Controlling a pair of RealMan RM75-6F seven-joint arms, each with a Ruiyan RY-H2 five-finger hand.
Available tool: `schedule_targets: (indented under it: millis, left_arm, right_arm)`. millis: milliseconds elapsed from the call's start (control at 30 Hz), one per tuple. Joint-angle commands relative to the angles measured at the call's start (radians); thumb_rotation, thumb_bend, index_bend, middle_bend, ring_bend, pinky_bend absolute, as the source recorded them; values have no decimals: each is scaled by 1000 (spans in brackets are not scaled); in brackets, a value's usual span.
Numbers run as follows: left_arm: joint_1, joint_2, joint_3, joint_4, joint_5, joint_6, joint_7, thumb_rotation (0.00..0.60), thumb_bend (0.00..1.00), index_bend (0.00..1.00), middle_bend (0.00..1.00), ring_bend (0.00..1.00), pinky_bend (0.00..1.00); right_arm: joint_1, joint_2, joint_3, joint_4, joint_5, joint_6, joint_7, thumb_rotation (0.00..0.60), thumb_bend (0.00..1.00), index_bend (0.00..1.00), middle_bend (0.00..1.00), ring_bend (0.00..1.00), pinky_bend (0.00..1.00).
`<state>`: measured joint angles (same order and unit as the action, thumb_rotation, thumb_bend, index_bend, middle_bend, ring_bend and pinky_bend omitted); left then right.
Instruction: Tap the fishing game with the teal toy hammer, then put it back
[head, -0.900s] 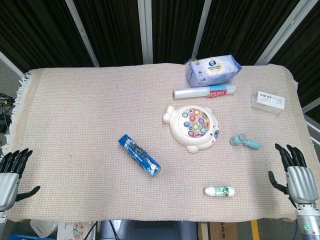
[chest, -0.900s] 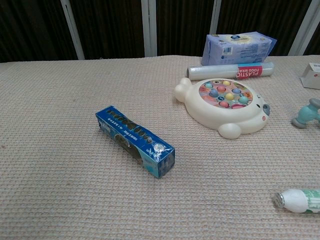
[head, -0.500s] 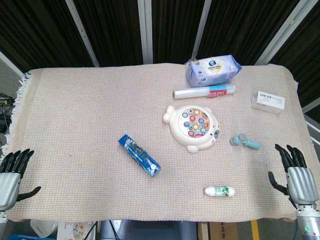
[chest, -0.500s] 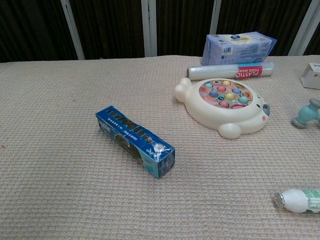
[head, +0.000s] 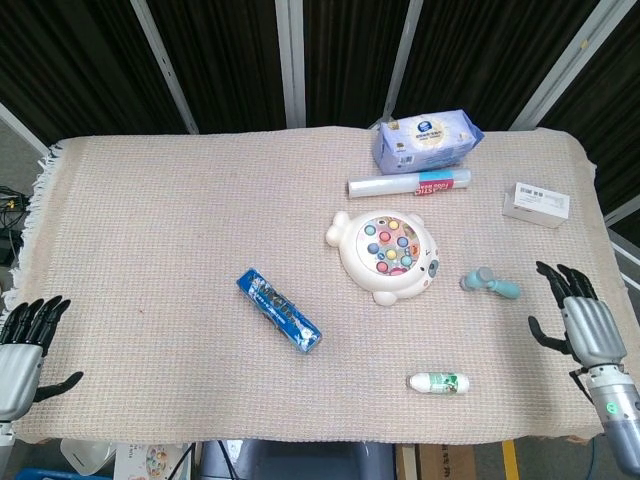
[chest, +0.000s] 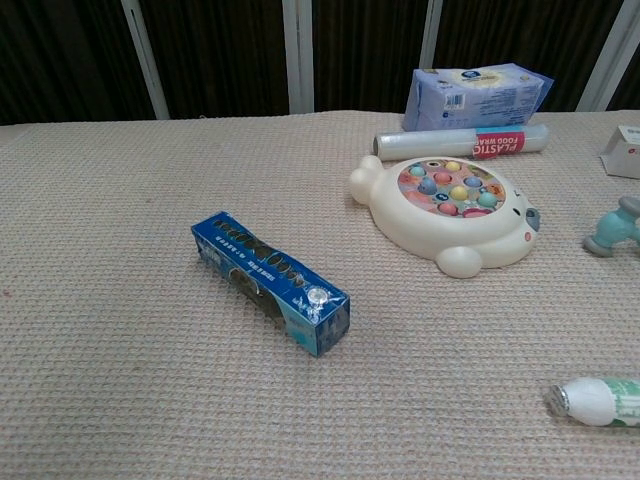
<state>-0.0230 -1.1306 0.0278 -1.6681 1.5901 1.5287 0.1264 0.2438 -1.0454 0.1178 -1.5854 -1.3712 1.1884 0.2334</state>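
While spread empty beside the small teal plastic toy hammer (head: 489, 283) at lower right, right hand (head: 583, 323) best suited to gripping its light, stiff handle.

A coarse, matt woven cloth (head: 160, 230) covers the bench, fringed at its 9 o'clock edge. The fishing game (head: 387, 255) is smooth, glossy cream plastic; the teal toy hammer (head: 489, 284) at its 3 o'clock looks matt plastic. The blue box (chest: 271, 283) is shiny printed card. The roll (head: 410, 185) and tissue pack (head: 427, 139) at 12 o'clock wear glossy film. The right hand (head: 581, 324) shows grey metal-look shells with black fingers (head: 556, 274).
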Motion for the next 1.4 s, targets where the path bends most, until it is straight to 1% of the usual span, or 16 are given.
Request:
schedule_targets:
  millis: [33, 233, 367, 500, 667, 900, 1167, 1400]
  left_arm:
    - [-4, 5, -1, -11, 2, -5, 11, 600, 80, 32, 33, 0, 0]
    - [-15, 13, -4, -39, 5, -18, 41, 600, 80, 32, 33, 0, 0]
    - [-22, 18, -6, -56, 5, -25, 60, 600, 80, 32, 32, 0, 0]
    - [-25, 21, -8, -67, 1, -30, 71, 600, 80, 32, 32, 0, 0]
    - [-29, 22, -10, -71, -8, -39, 78, 600, 80, 32, 32, 0, 0]
    - [-34, 20, -12, -67, -18, -48, 77, 600, 80, 32, 32, 0, 0]
    - [-35, 20, -12, -59, -23, -51, 70, 600, 80, 33, 32, 0, 0]
    - [-34, 18, -11, -53, -25, -50, 63, 600, 80, 33, 32, 0, 0]
  right_arm:
    - [108, 17, 43, 64, 117, -196, 20, 600, 444, 14, 167, 2, 30]
    - [206, -45, 47, 199, 210, -410, 21, 600, 444, 13, 166, 3, 31]
    - [252, -93, 45, 272, 240, -504, 24, 600, 444, 22, 166, 2, 30]
    - [280, -133, 44, 325, 255, -559, 31, 600, 444, 57, 166, 3, 31]
    - [300, -164, 39, 361, 263, -597, 32, 600, 444, 87, 172, 14, 31]
    - [315, -197, 35, 388, 280, -618, 19, 600, 444, 119, 192, 27, 30]
    - [325, -233, 34, 410, 306, -627, 2, 600, 444, 213, 256, 65, 31]
    - [333, -246, 38, 412, 326, -626, -14, 600, 444, 264, 269, 79, 32]
